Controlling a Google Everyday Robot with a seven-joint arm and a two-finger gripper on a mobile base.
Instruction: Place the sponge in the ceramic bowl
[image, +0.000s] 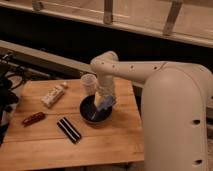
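Observation:
The ceramic bowl, dark and glossy, stands near the middle of the wooden table. My gripper reaches down from the white arm on the right and hangs over the bowl's right half. It is shut on the sponge, a small light-blue block held just above the bowl's inside. Whether the sponge touches the bowl I cannot tell.
A pale translucent cup stands just behind the bowl, close to the arm. A white packet lies at the back left, a reddish-brown item at the left, and a black striped bar in front of the bowl. Dark equipment crowds the left edge.

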